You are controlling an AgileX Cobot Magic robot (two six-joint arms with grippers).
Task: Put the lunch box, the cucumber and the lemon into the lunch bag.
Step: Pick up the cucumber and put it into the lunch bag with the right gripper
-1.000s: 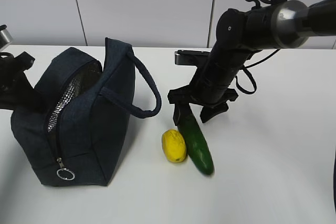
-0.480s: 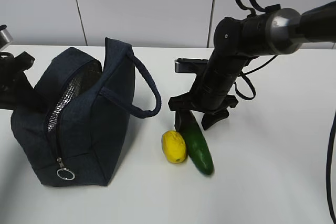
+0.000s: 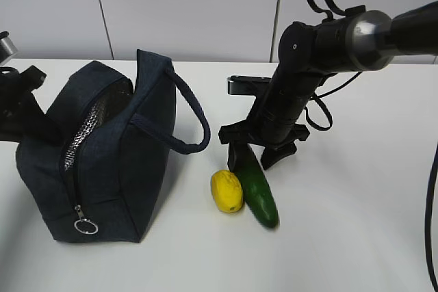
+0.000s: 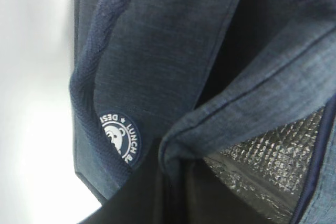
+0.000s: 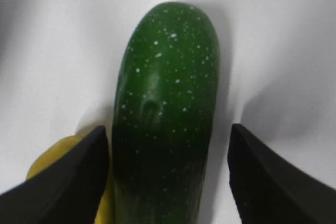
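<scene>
Right end effector [image 3: 258, 158] straddles one cucumber [image 3: 257, 191], fingers spread; one lemon [image 3: 226, 191], one lunch bag [image 3: 102, 155].

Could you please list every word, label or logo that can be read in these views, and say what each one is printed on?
"LUNCH": white letters on the round navy patch sewn on the lunch bag, seen in the left wrist view.
"DES...": start of a second word on the same patch; the rest is cut off and blurred.
A small white bear face sits at the patch's centre.
Nothing readable shows on the cucumber, the lemon or the arms.
</scene>
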